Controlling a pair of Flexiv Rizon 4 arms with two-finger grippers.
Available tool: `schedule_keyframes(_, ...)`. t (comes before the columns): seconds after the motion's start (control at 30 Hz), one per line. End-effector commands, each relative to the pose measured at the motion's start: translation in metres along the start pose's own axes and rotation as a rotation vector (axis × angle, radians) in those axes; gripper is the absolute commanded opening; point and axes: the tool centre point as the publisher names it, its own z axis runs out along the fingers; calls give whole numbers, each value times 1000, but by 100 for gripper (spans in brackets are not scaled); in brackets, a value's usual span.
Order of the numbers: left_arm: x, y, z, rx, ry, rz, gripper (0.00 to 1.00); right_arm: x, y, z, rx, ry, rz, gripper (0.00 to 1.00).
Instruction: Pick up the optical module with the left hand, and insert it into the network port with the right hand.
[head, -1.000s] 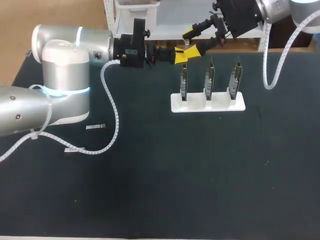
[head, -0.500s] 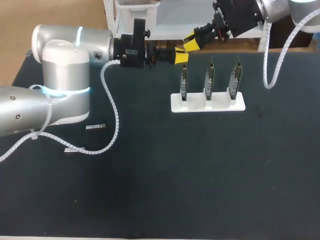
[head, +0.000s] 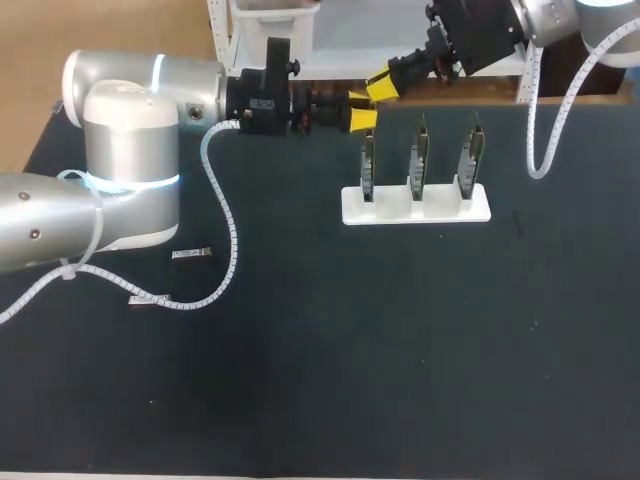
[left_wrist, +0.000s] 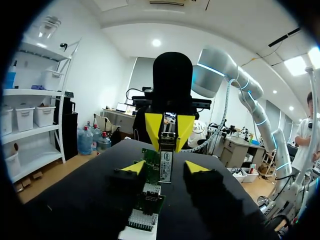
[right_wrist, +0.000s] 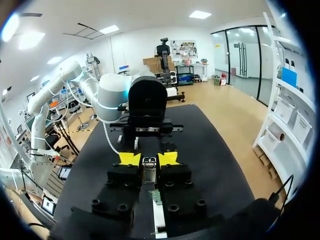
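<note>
Handover done: right claw (head: 380, 80), grasping the module (left_wrist: 165, 166), is still close beside the left claw (head: 362, 111), now released; insertion at the boards (head: 418, 160) remains

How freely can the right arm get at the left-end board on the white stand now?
Probably yes, once clear: the right gripper holds the optical module, but the open left gripper flanks it, just behind that board.

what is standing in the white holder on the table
Three circuit boards stand upright in a row in the white holder, apart from each other. Their bottom edges are hidden in its slots, and their network ports cannot be made out from above.
</note>
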Motion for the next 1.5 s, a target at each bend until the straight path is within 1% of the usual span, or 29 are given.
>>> schedule_keyframes(0.03,1,0,-1,-4,11,12,100,0,2,-2,8,-2,2,0)
schedule_keyframes(0.07,1,1,-2,-6,20,15,100,1,2,-2,8,-2,2,0)
schedule_keyframes(0.17,5,6,-8,-27,90,39,100,1,2,-4,10,-2,1,0)
schedule_keyframes(0.2,6,8,-10,-23,88,29,100,1,2,-4,10,-2,0,0)
schedule_keyframes(0.37,13,15,-27,-55,195,47,100,0,1,-6,7,-5,-7,0)
schedule_keyframes(0.43,15,20,-37,-59,219,53,100,-1,1,-6,5,-5,-10,0)
schedule_keyframes(0.53,19,22,-46,-68,301,91,100,-1,1,-7,3,-6,-12,0)
schedule_keyframes(0.63,25,27,-51,-85,365,105,100,-1,1,-7,-5,-5,-18,0)
schedule_keyframes(0.77,33,31,-52,-70,435,127,100,-1,1,-8,-5,-3,-21,0)
schedule_keyframes(0.93,41,31,-47,-48,449,113,100,0,2,-7,-6,3,-25,0)
schedule_keyframes(1.03,50,28,-43,-38,486,115,100,0,3,-7,-7,7,-28,0)
schedule_keyframes(1.1,54,25,-41,-29,489,107,100,0,3,-7,-6,6,-28,0)
schedule_keyframes(1.17,62,24,-40,-35,514,103,100,1,3,-7,-3,4,-26,0)
schedule_keyframes(1.3,71,20,-42,-36,553,99,100,1,3,-8,-2,0,-26,0)
schedule_keyframes(1.4,75,21,-43,-39,576,104,100,1,3,-8,-1,-1,-25,0)
schedule_keyframes(1.47,76,21,-44,-37,575,102,100,1,3,-8,0,-1,-26,0)
schedule_keyframes(1.5,76,21,-44,-42,591,110,100,1,3,-8,0,-2,-26,0)
